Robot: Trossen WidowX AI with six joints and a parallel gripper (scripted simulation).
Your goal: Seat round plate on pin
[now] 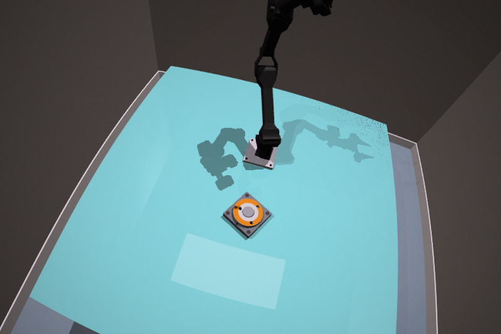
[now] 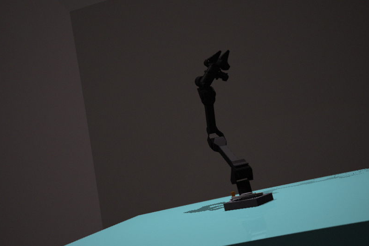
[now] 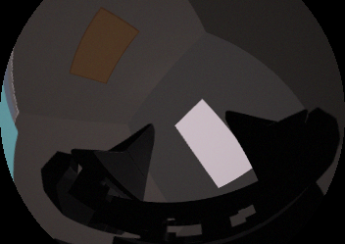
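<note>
The round plate [image 1: 259, 215] [image 2: 239, 197], an orange ring around a white one, sits around the grey post [image 1: 247, 212] on the square dark grey base [image 1: 243, 230] [image 2: 240, 204]. A dark gap shows under part of its rim; its exact tilt is hard to tell. The orange tab [image 2: 233, 194] stands up at the left in the exterior view. A dark hole [image 1: 240, 208] is at the plate's upper left in the top view. The pin cannot be made out. My gripper [image 2: 224, 50] [image 3: 190, 121] is open and empty, high above the table and well away from the plate.
The arm's light mounting plate [image 1: 253, 155] is on the turquoise table [image 1: 317, 236] [image 2: 306, 205], behind the base in the top view. The arm rises from it. A pale rectangle [image 1: 229, 271] shows on the table in front of the base. Dark walls surround the table.
</note>
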